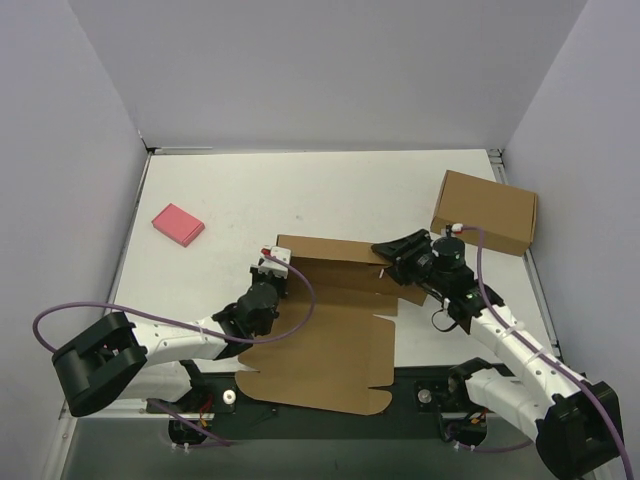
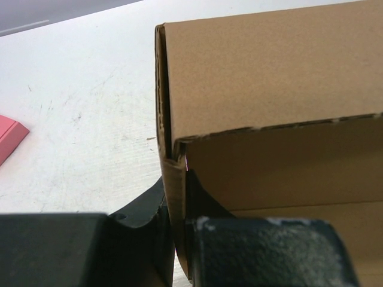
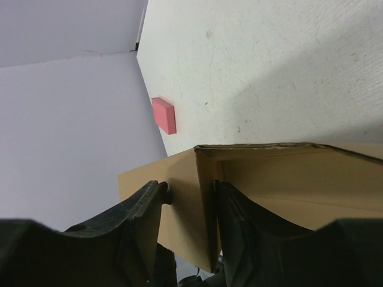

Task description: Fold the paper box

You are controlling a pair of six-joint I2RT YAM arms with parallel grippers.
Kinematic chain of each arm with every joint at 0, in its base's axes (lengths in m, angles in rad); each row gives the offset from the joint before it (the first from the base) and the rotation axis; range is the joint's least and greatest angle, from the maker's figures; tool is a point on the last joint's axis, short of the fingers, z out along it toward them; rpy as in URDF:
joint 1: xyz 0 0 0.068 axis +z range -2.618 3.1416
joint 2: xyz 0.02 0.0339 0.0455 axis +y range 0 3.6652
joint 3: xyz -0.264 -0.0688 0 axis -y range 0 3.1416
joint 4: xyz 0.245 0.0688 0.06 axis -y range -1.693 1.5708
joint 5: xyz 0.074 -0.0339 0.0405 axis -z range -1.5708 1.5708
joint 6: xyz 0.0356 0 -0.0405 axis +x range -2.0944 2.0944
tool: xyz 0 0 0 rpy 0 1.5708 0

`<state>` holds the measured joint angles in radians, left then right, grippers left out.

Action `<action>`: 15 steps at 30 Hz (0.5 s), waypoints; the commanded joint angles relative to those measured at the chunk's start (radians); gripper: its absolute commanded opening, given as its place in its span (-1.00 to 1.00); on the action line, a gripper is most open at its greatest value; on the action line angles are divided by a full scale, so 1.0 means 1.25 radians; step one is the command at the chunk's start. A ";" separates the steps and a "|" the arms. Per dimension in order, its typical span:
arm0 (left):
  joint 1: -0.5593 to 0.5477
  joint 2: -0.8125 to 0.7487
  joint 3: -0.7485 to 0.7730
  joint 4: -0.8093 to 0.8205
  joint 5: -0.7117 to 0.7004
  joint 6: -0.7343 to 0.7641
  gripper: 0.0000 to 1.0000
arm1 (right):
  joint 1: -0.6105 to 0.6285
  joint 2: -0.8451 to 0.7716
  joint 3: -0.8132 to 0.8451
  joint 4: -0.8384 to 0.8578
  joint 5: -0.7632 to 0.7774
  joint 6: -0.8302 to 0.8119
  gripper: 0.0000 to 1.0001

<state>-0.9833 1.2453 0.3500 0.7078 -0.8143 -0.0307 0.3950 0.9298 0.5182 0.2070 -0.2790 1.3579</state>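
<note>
Noting the paper box sitting part-formed at the near middle of the table, between the two arms, with its rear wall standing up and its broad front panel lying flat toward the bases. Judging the step in hand as squaring up that rear wall and its end flaps.

Pinching the left end of the wall with the left gripper: jaws nearly together, one finger on each face of the thin board, holding it upright.

Straddling the right-end corner with the right gripper: jaws roughly halfway apart, one finger outside the box and one inside. Not being able to tell from the wrist view whether pressing on the board or only flanking it.

Doing this step well, by judgement:
- Using the left pinch as a steady anchor, preventing the wall from leaning.
- Confirming both right fingers bearing on the board before pulling.
- Gripping close to the crease rather than the free edge, avoiding buckling.
- Turning the flap about its score line, avoiding any twist through the sheet.
- Watching the flat front panel, expecting it to slide easily on the smooth table.

Leaving alone the second cardboard box at far right, just behind the right gripper, and the pink block, well apart at far left.
</note>
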 commanded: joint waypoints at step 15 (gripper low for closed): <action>-0.063 0.017 0.019 0.024 0.013 -0.063 -1.00 | -0.017 -0.073 -0.084 0.200 0.040 0.175 -0.81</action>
<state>-1.0195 1.2552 0.3500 0.6888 -0.8459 -0.1024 0.3794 0.8589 0.4232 0.3504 -0.2768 1.5143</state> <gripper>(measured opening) 0.163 0.146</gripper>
